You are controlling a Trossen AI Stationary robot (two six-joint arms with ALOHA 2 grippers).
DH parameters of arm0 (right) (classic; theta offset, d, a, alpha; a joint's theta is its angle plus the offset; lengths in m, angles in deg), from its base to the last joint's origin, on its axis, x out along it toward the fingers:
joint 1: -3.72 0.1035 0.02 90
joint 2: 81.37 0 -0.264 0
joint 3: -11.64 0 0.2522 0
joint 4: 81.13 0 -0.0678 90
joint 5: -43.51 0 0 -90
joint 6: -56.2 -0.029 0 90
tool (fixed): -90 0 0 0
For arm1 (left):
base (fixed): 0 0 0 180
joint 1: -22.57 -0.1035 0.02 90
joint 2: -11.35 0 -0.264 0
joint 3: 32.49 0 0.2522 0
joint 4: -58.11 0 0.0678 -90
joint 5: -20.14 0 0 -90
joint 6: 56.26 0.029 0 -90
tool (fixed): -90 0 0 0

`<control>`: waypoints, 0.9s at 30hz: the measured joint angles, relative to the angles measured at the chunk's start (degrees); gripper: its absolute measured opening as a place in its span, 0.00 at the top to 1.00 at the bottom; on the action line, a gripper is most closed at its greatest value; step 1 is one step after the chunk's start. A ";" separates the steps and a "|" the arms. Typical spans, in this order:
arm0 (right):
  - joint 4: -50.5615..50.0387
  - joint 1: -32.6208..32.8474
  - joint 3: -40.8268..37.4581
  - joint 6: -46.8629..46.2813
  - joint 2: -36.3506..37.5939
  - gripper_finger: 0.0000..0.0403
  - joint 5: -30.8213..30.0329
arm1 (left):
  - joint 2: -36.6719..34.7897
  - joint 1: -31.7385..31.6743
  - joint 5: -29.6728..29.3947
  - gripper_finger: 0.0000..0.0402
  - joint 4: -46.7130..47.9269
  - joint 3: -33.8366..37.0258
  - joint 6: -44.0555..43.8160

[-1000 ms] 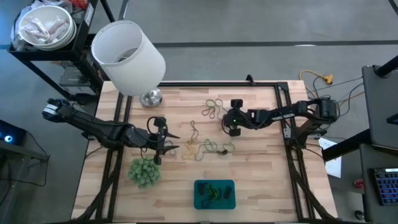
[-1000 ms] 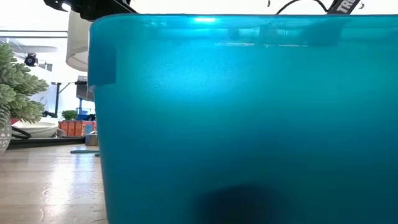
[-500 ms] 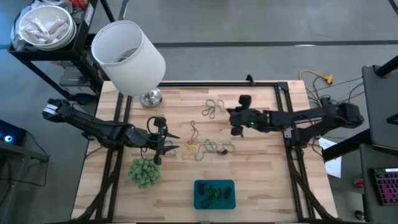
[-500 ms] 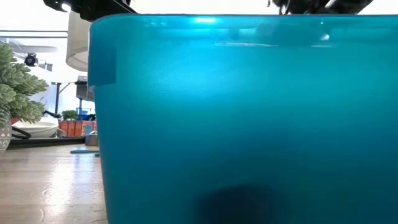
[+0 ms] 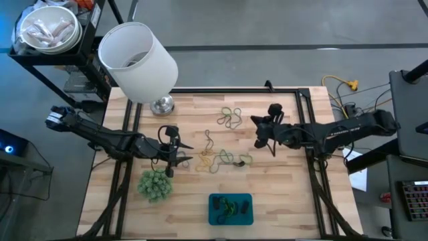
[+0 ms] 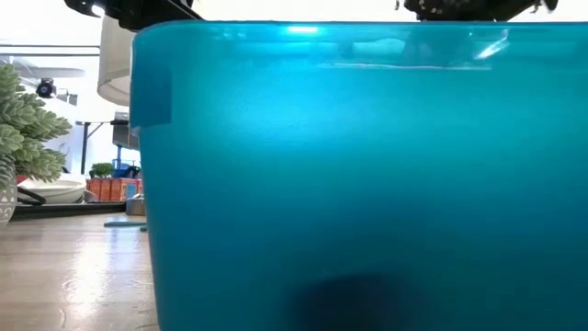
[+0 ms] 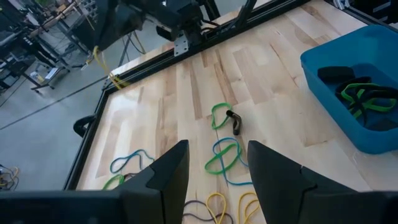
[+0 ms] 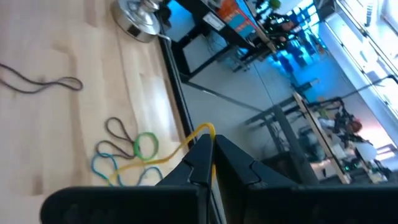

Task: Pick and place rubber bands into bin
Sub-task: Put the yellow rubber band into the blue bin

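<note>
Loose rubber bands (image 5: 221, 159) in yellow, green, blue and dark colours lie mid-table, with more (image 5: 231, 118) toward the far edge. The teal bin (image 5: 231, 209) sits near the near edge with green and black bands inside (image 7: 364, 99); it fills the low view (image 6: 367, 184). My left gripper (image 5: 175, 152) hangs open just left of the middle cluster, and bands (image 7: 224, 155) lie ahead of its fingers. My right gripper (image 5: 262, 130) is right of the far cluster, above the table, shut on a yellow band (image 8: 168, 155). My right gripper pinches a yellow rubber band between its two fingers, at their free ends (image 8: 208, 132). The band trails from the tips as a slack strand (image 8: 134, 165) and is lifted above the table. In the high view the gripper hides the place of contact.
A lamp with a big white shade and a metal base (image 5: 162, 105) stands at the far left corner. A fuzzy green ball (image 5: 155, 184) sits near my left gripper. Black frame rails (image 5: 311, 154) run along the table's sides. Bare wood lies between the bands and the bin.
My right gripper has moved toward the table's right edge, away from the far cluster, and has turned about its wrist while rising. My left arm has kept still. The bands on the table and the bin have not shifted.
</note>
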 joint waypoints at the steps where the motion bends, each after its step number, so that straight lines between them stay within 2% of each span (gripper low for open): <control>1: -0.03 0.67 0.00 0.00 -0.11 0.98 0.00 | 0.00 -0.02 0.00 0.63 0.02 0.00 0.00; 8: -0.04 7.23 0.03 -0.18 -0.11 0.98 0.15 | 0.00 -0.02 0.00 0.63 0.07 0.02 -0.02; 16: 0.03 17.75 0.87 -2.85 -0.13 0.98 0.76 | 0.00 0.00 0.00 0.63 0.15 0.02 -0.02; 22: 0.54 24.17 1.30 -6.45 -0.23 0.98 5.79 | 0.00 0.00 0.02 0.63 0.22 0.04 -0.03; 27: 4.52 27.41 1.31 -7.57 -2.04 0.98 6.81 | 0.00 -0.01 0.00 0.63 0.22 0.04 -0.02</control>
